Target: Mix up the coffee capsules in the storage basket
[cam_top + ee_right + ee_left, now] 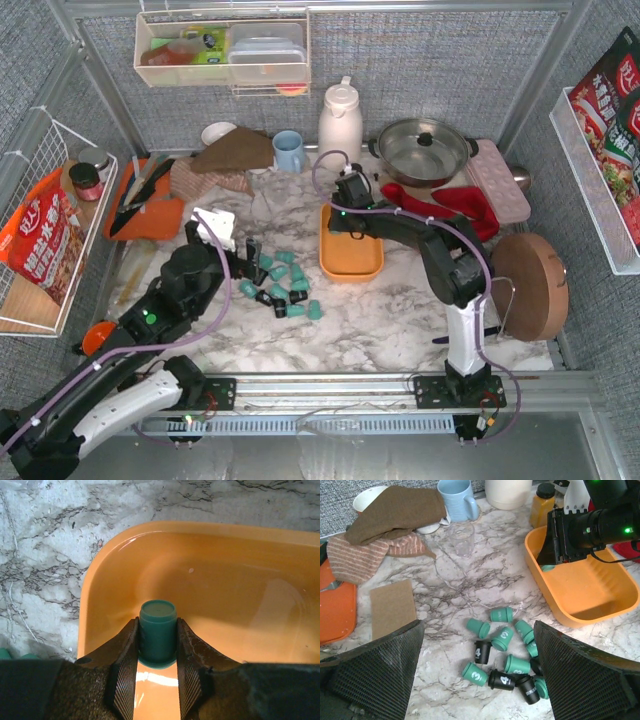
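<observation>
The right gripper (pixel 157 630) pinches one teal capsule (pixel 158 617), axis along the fingers, inside the storage basket (pixel 240 545) at its far left corner. The left gripper (pixel 477 627), spread wide, hangs over the loose capsules (pixel 502 637).

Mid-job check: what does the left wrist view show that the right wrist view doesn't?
Only left wrist: a pile of loose teal and black coffee capsules, a light blue mug, the open left jaws. Only right wrist: the right jaws clamping one teal capsule from both sides. Both: the shallow orange plastic basket and white marble tabletop.
</observation>
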`<control>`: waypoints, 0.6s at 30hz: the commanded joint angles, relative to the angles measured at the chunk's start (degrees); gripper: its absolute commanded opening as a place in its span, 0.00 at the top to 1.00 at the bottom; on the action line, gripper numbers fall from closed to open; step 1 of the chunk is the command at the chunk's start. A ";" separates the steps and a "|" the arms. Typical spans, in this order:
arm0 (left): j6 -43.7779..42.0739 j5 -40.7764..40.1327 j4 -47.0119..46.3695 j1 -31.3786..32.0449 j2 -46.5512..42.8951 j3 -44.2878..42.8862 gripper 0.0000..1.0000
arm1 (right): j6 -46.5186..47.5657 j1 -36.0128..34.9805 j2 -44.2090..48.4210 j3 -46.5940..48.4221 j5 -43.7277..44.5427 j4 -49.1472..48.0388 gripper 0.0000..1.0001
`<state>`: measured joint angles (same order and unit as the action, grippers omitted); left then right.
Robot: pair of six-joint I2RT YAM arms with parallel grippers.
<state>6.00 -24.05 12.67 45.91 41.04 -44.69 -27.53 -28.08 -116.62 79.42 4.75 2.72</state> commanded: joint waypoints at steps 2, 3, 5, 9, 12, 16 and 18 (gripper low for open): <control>-1.36 -1.38 -0.20 -0.02 -0.69 0.74 0.01 | -2.03 -0.15 -1.53 0.57 -1.12 -5.15 0.96; -1.30 -1.23 -0.07 -0.03 -0.57 0.86 0.01 | -2.15 -0.17 -1.65 0.56 -1.19 -5.44 0.95; -1.17 -0.65 0.03 -0.03 -0.45 0.90 0.01 | -2.21 -0.14 -2.07 0.92 -1.20 -5.35 0.91; -1.08 0.05 0.03 -0.03 -0.02 0.97 0.01 | -2.35 -0.16 -2.69 1.62 -1.15 -4.48 0.84; -1.23 0.06 0.03 -0.03 0.25 0.97 0.01 | -2.27 -0.18 -2.43 1.53 -1.07 -4.39 0.81; -1.25 0.02 0.17 -0.03 0.53 0.94 0.01 | -1.92 -0.20 -2.00 1.71 -1.02 -3.62 0.73; -1.25 -0.10 0.17 -0.03 0.59 0.92 0.01 | -1.68 -0.22 -1.66 1.71 -1.00 -3.52 0.70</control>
<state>4.95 -24.03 12.97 45.91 41.54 -43.68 -29.56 -28.10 -118.93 80.49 3.77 -0.43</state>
